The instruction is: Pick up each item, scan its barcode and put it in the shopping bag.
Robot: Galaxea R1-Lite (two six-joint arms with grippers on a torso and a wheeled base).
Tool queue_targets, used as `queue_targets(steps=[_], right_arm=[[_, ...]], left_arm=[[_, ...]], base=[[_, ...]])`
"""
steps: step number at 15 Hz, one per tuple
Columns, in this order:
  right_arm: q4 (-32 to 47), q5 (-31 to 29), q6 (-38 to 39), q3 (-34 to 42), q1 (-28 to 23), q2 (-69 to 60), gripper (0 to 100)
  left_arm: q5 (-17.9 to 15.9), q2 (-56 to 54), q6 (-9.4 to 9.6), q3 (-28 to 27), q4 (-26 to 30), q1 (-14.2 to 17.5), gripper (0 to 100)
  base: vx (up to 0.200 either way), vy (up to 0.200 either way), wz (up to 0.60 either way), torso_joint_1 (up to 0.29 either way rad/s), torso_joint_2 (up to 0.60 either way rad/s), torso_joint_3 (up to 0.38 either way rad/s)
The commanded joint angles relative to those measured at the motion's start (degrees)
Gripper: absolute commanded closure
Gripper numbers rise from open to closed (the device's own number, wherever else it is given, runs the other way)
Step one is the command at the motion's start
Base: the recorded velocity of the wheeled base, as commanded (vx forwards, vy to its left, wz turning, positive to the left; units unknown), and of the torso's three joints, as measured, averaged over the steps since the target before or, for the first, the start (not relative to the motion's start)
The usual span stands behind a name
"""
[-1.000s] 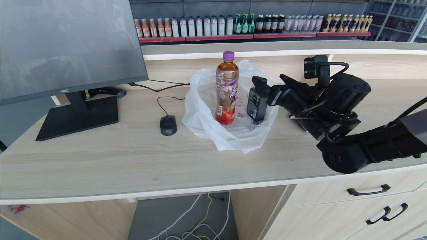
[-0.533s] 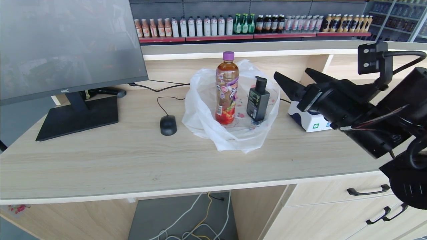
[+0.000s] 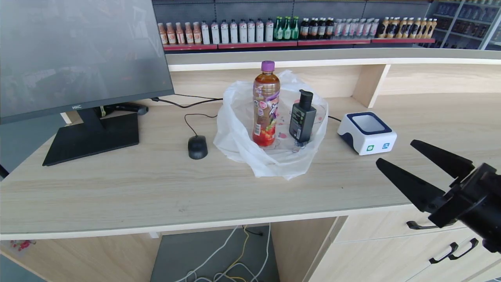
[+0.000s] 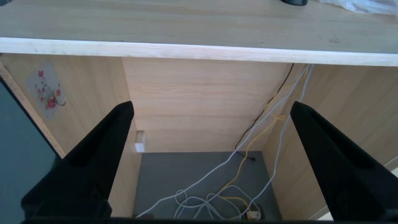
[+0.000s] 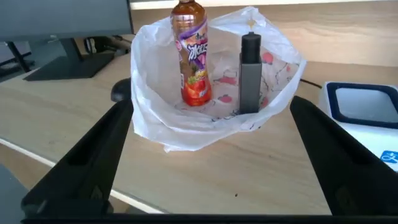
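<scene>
1. While it hangs off the front right edge of the surface (image 3: 117, 184), the right hand (image 3: 394, 151) has its fingers spread wide and grasps nothing.
2. Lower down, the left hand (image 4: 211, 106) sits off the surface's front edge, likewise released and empty, with cables (image 4: 230, 180) trailing on the floor beyond it.
3. Nearest the right hand, the scanner (image 3: 366, 133) rests on the surface, window up, just right of the bag (image 3: 270, 156).
4. At mid-surface, the bag lies open and holds two upright items: a purple-capped tea bottle (image 3: 266, 105) on the left and a black pump bottle (image 3: 302, 117) beside it, apart.
5. Left of the bag lies a mouse (image 3: 197, 147); farther left stands a monitor (image 3: 78, 51).
</scene>
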Motion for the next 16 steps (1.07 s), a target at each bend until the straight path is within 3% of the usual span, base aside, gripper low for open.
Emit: queue_targets(steps=[1, 3, 6, 11, 14, 16], right_arm=[[0.05, 0.01, 0.06, 8.12, 0.83, -7.8, 0], [1.89, 0.01, 0.15, 11.98, 1.19, -11.58, 0], [11.65, 0.01, -0.12, 11.98, 1.45, -20.1, 0], [48.48, -0.07, -2.14, 11.9, 3.21, -47.7, 0], [59.55, -0.07, -4.34, 11.9, 3.21, -55.61, 0], [62.89, -0.07, -5.48, 11.9, 3.12, -58.6, 0]], left_arm=[[0.0, 0.0, -0.02, 0.0, 0.0, 0.05, 0], [0.0, 0.0, -0.02, 0.0, 0.0, -0.04, 0], [0.0, 0.0, -0.02, 0.0, 0.0, -0.04, 0], [0.0, 0.0, -0.02, 0.0, 0.0, 0.05, 0], [0.0, 0.0, -0.02, 0.0, 0.0, 0.05, 0], [0.0, 0.0, -0.02, 0.0, 0.0, -0.04, 0]], base=[[0.0, 0.0, 0.0, 0.0, 0.0, 0.0], [0.0, 0.0, 0.0, 0.0, 0.0, 0.0], [0.0, 0.0, 0.0, 0.0, 0.0, 0.0], [0.0, 0.0, 0.0, 0.0, 0.0, 0.0], [0.0, 0.0, 0.0, 0.0, 0.0, 0.0], [0.0, 0.0, 0.0, 0.0, 0.0, 0.0]])
